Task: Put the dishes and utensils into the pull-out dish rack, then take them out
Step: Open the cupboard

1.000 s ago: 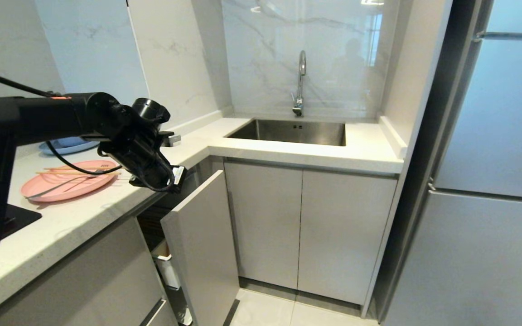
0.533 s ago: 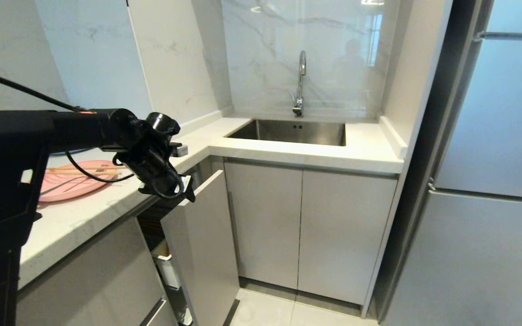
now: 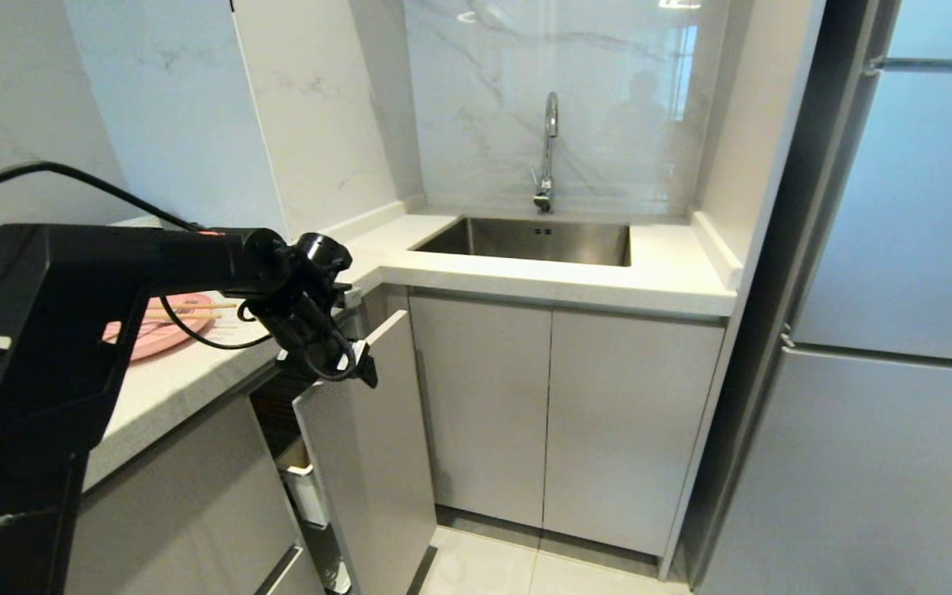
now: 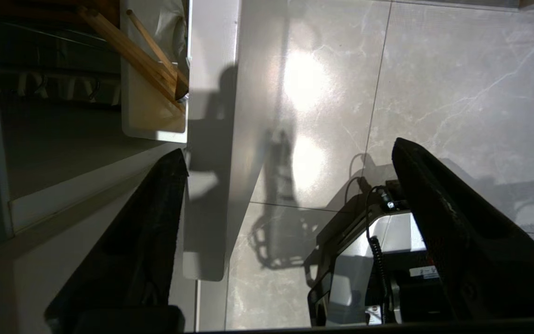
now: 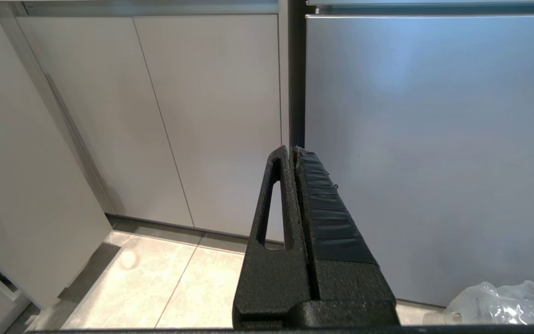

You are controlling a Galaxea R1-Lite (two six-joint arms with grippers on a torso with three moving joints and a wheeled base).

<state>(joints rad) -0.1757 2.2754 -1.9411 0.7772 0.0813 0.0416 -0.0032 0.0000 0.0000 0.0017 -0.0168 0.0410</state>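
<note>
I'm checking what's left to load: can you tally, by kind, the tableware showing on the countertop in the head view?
Matte pink round plate: 1
Thin light-wood chopsticks: 2
Total: 3 (the black left arm hides part of the plate)

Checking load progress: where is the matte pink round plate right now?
In the head view, the matte pink round plate lies on the white countertop at left, behind the left gripper, with light-wood chopsticks across it.
</note>
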